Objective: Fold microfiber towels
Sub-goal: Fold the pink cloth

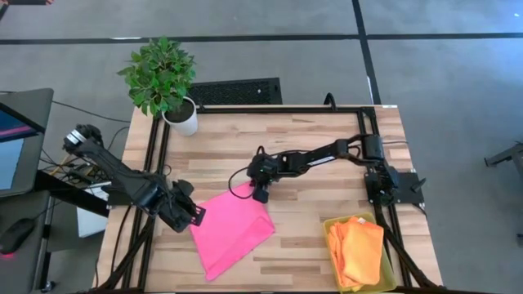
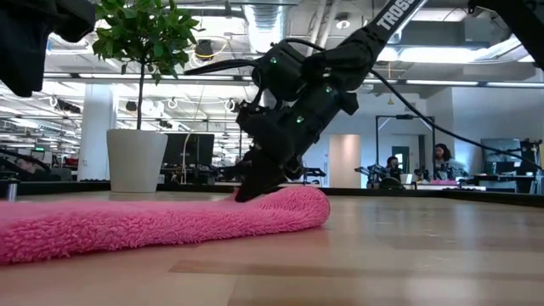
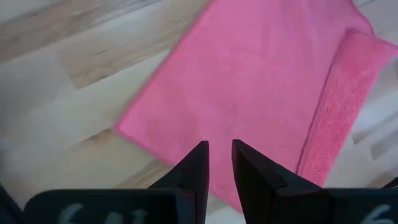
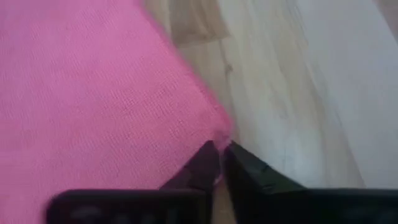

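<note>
The hot pink, soft, folded microfiber towel [image 2: 153, 223] is lying on the pale wooden table [image 2: 382, 255]; the right hand [image 1: 261, 194] is pinching its far corner, while the left hand [image 1: 194, 214], slightly parted, is hovering empty beside its left corner

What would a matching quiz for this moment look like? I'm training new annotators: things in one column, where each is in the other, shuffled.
Things:
1. pink towel
2. orange towels
3. plant
4. right gripper

Places:
A. in the yellow bin
B. at the pink towel's far corner
C. flat on the table's middle front
D. at the table's far left corner

Pairs: 1-C, 2-A, 3-D, 4-B
</note>
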Robot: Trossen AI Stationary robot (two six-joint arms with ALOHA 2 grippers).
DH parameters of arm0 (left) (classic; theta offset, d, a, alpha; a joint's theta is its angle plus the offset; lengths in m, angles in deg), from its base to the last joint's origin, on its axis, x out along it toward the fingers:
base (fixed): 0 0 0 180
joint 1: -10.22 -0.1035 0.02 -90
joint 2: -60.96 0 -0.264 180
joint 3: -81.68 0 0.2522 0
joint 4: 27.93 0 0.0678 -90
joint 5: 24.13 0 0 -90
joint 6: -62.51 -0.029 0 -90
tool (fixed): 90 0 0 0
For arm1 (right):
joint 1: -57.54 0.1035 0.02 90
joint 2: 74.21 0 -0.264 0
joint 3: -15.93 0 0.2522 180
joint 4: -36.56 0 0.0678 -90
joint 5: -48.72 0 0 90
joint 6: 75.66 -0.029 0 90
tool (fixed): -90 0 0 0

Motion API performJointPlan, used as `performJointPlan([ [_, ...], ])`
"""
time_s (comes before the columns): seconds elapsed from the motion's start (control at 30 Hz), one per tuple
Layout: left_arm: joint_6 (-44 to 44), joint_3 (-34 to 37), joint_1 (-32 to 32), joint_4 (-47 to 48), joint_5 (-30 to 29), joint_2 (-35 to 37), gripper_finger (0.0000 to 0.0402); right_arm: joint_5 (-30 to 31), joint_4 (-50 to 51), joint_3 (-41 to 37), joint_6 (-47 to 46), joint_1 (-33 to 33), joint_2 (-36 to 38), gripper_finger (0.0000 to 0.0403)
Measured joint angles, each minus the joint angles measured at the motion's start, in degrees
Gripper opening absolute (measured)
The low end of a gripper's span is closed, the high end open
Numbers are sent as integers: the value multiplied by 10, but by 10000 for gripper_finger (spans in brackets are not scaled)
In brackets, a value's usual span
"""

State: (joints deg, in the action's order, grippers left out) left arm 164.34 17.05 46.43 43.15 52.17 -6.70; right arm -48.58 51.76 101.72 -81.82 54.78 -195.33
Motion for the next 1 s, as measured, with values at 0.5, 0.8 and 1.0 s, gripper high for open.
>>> performJointPlan([
  [0.5,129,6,-15,63,49,-93,62,-40,37,-1,6,2,19,10],
  [0.8,149,40,-51,48,108,-116,106,-46,37,-1,6,3,19,6],
  [1.0,153,106,-67,-34,115,-116,108,-47,37,-1,6,3,19,3],
])
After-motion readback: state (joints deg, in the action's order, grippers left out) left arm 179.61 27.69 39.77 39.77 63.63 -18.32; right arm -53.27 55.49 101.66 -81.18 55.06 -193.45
